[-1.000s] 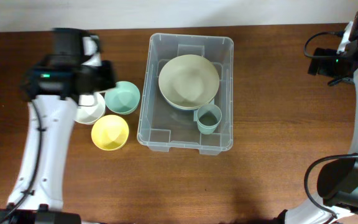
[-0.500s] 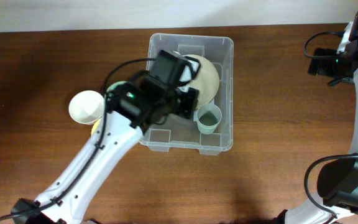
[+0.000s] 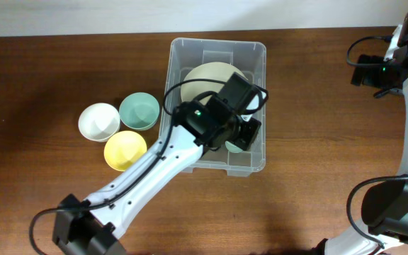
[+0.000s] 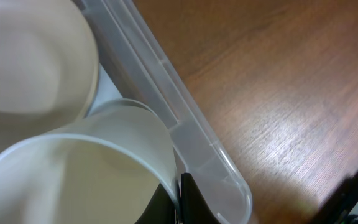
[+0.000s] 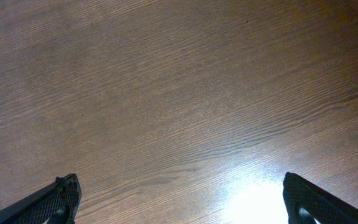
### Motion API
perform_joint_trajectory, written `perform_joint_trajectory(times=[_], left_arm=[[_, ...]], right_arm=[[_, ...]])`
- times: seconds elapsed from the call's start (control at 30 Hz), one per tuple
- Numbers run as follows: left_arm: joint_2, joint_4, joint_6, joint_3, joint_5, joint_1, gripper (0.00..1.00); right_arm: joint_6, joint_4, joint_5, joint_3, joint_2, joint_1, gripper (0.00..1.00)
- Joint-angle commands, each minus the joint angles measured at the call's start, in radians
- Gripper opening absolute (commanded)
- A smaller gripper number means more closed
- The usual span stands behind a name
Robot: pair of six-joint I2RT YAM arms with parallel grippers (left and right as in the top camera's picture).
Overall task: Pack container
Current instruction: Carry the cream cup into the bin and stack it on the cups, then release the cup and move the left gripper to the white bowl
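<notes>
Left wrist view: left gripper (image 4: 180, 202) tips nearly together astride the cup (image 4: 86, 168) rim, can't tell if it's pinching. Cup's over the container (image 4: 173, 118), near-right corner, bowl (image 4: 30, 56) beyond. Right gripper (image 5: 179, 199) is spread wide, empty, well apart over the table (image 5: 166, 93).
</notes>
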Motion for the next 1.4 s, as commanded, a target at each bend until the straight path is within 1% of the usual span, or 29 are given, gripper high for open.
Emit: perform_joint_trajectory(times=[0.0,0.13,0.17,0.2,0.23,0.3,0.33,0.37,0.43,0.5,0.53,0.57,0.67,0.7,0.77,0.87,1.03,1.13,1.17,1.2,1.3,1.37], left_arm=[[0.010,0.011,0.035,0.006,0.000,-0.011,0.01],[0.010,0.016,0.035,0.006,-0.024,-0.011,0.01],[0.010,0.016,0.035,0.006,-0.024,-0.011,0.07],[0.010,0.016,0.035,0.006,-0.023,-0.011,0.16],[0.010,0.016,0.035,0.006,-0.024,-0.012,0.20],[0.010,0.020,0.035,0.006,-0.028,-0.012,0.20],[0.010,0.023,0.035,0.006,-0.039,-0.012,0.19],[0.010,0.024,0.035,0.006,-0.052,-0.012,0.15],[0.010,0.026,0.035,0.006,-0.070,-0.012,0.14],[0.010,0.026,0.035,0.006,-0.076,-0.012,0.15],[0.010,0.027,0.035,0.006,-0.076,-0.012,0.20],[0.010,0.031,0.035,0.006,-0.082,-0.012,0.21],[0.005,0.020,0.034,0.028,-0.275,0.001,0.22],[-0.004,-0.010,0.023,0.058,-0.408,0.026,0.23],[-0.019,-0.052,-0.010,0.095,-0.500,0.072,0.24],[-0.046,-0.105,-0.029,0.138,-0.513,0.168,0.29],[-0.081,-0.168,-0.086,0.143,-0.492,0.369,0.36],[-0.078,-0.209,-0.087,0.141,-0.422,0.493,0.66],[-0.077,-0.223,-0.087,0.140,-0.404,0.532,0.77],[-0.072,-0.239,-0.087,0.140,-0.385,0.575,0.80],[-0.062,-0.255,-0.089,0.134,-0.338,0.678,0.81],[-0.054,-0.255,-0.114,0.120,-0.301,0.743,0.81]], right_arm=[[0.010,0.000,-0.005,0.014,-0.013,-0.005,0.99],[0.010,0.000,-0.005,0.014,-0.013,-0.005,0.99],[0.010,0.000,-0.005,0.014,-0.013,-0.005,0.99],[0.010,0.000,-0.005,0.014,-0.013,-0.005,0.99],[0.010,0.000,-0.006,0.014,-0.013,-0.005,0.99],[0.010,0.000,-0.005,0.014,-0.013,-0.005,0.99],[0.010,0.000,-0.006,0.014,-0.013,-0.005,0.99],[0.010,0.000,-0.005,0.014,-0.013,-0.005,0.99],[0.010,0.000,-0.006,0.014,-0.013,-0.005,0.99],[0.010,0.000,-0.005,0.014,-0.013,-0.005,0.99],[0.010,0.000,-0.005,0.014,-0.013,-0.005,0.99],[0.010,0.000,-0.005,0.014,-0.013,-0.005,0.99],[0.010,0.000,-0.005,0.014,-0.013,-0.005,0.99],[0.010,0.000,-0.006,0.014,-0.013,-0.005,0.99],[0.010,0.000,-0.005,0.014,-0.013,-0.005,0.99],[0.010,0.000,-0.005,0.014,-0.013,-0.005,0.99],[0.010,0.000,-0.005,0.014,-0.013,-0.005,0.99],[0.010,0.000,-0.005,0.014,-0.013,-0.005,0.99],[0.010,0.000,-0.005,0.014,-0.013,-0.005,0.99],[0.010,0.000,-0.006,0.014,-0.013,-0.005,0.99],[0.010,0.000,-0.005,0.014,-0.013,-0.005,0.99],[0.010,0.000,-0.006,0.014,-0.013,-0.005,0.99]])
